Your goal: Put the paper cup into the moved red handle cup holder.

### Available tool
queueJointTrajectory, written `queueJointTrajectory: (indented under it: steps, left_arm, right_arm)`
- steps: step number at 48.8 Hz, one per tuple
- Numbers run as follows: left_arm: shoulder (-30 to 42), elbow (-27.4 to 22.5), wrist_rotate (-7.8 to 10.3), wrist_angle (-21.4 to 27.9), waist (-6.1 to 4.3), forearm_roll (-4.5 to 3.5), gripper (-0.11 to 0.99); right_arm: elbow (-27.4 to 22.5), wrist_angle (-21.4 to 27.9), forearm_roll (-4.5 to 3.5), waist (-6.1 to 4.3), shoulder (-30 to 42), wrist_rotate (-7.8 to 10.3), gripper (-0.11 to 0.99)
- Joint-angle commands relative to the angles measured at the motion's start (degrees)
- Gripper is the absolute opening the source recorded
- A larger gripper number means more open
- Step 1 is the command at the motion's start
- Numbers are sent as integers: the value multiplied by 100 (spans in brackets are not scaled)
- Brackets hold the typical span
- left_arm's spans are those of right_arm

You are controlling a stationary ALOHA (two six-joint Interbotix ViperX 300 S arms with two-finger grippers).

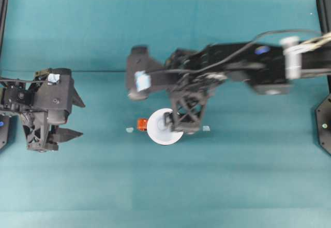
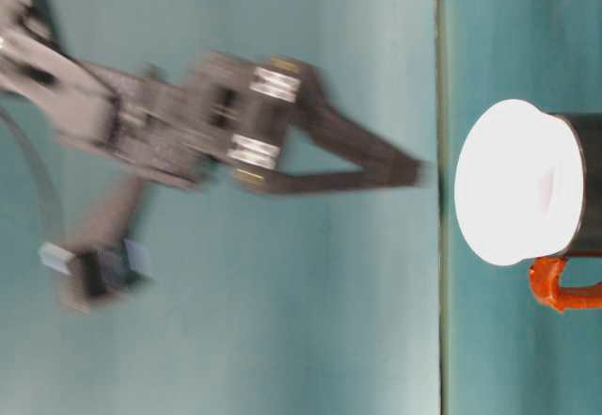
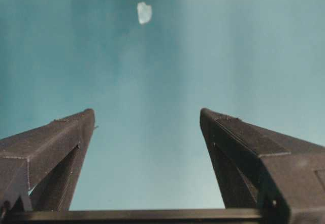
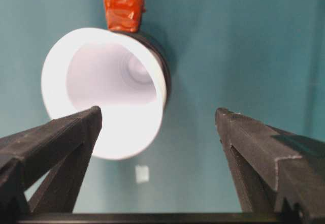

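Paper cup (image 4: 104, 89) sits in the red handle cup holder (image 4: 123, 8), both grippers' fingers spread wide, holding nothing; it looks light and crushable, so I'd pinch the rim gently.

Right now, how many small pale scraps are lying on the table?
2: one scrap just left of the red handle cup holder, another scrap right of the paper cup. Others may be hidden.

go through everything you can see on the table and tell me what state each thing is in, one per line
paper cup: upright, empty, seated inside the holder, its top standing above the holder's rim.
red handle cup holder: upright on the table, occupied by the cup, red handle sticking out sideways.
right gripper: open, holding nothing, above the cup.
left gripper: open, empty, over bare table.
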Motion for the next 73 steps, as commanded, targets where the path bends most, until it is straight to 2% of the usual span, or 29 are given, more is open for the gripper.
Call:
queueJointTrajectory:
  steps: [1,16,32,37,44,51,55,61,73]
  left_arm:
    - [-26,-44,0,-35,-9,9,92]
    - [-26,-44,-9,-35,0,18,92]
    - [-26,-44,0,-35,-9,18,92]
    - [-35,-44,0,-35,-9,18,92]
    - [-35,-35,0,-35,-9,18,92]
    - [-35,-35,0,-35,0,9,92]
    - [-35,-26,0,-35,-9,18,92]
    - [-35,-26,0,-35,0,18,92]
    - [-44,-35,-9,-35,-9,18,92]
  right_arm:
    - [44,-9,-70,18,-457,53,80]
    - [519,-9,-79,18,-1222,62,80]
    - [1081,-264,-79,9,-1986,79,80]
    - [1345,-563,-79,9,-2268,167,80]
    - [1934,-1521,-79,-26,-2856,378,80]
    - [2637,-2549,-79,-35,-3524,396,80]
    - [2979,-2971,-79,-26,-3867,413,80]
    - [3287,-3050,-79,-9,-4140,422,80]
    - [3375,-2988,-70,0,-4069,439,80]
